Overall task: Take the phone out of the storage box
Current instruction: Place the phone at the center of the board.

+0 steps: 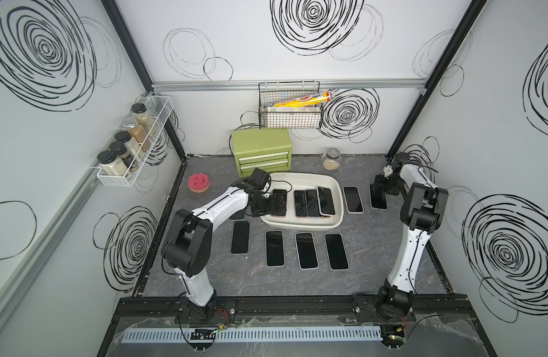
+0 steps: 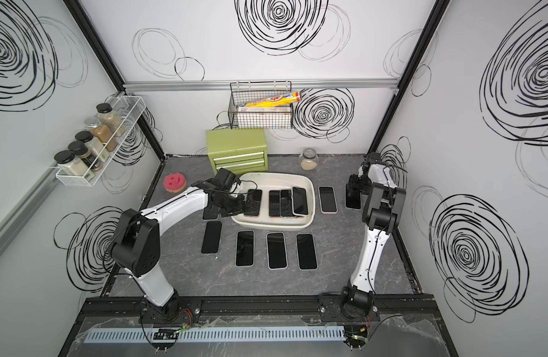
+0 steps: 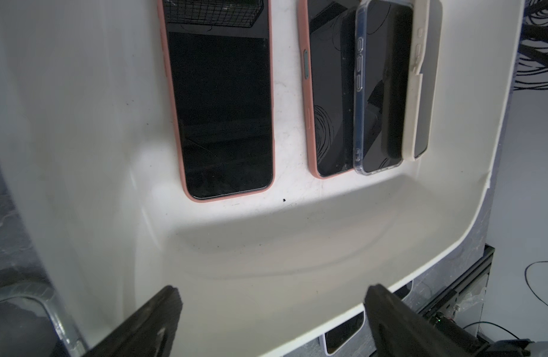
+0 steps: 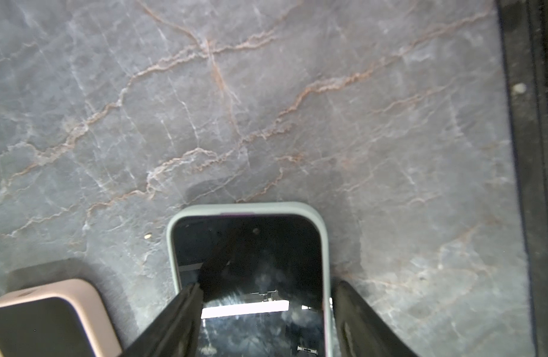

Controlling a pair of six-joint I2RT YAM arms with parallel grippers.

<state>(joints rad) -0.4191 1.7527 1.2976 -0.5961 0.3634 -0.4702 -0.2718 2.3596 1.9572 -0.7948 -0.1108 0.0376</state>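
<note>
We see the left gripper [image 3: 272,309] poised over the robot's-left end of the box [image 1: 300,225], jaws spread wide and holding nothing. The pink phone [image 3: 223,108] lies flat and face up on the box floor, just ahead of the fingertips and alone at that end. Its long axis runs away from the robot, so the gap between the jaws lies across its narrow width, which we judge to be the alignment a side pinch wants. The coming move turns on that: by our reading, the jaws must go forward and down past the box's near wall to straddle the case. Three more phones [image 3: 381,92] overlap like shingles toward the box's other end, long axes the same way. The left arm is plainly the nearer. The right gripper [image 4: 268,286] hangs well apart, beyond the box, over a grey phone [image 4: 248,247] lying on the table [image 4: 266,92]. Its jaws are parted, one finger above the screen and the other just outside the case edge, pinching nothing. No brand shows on any phone. The yellow pack [image 1: 300,100] in the basket [image 1: 289,122] carries print too small for us to read, as do the labels on the jars [image 1: 138,133].
</note>
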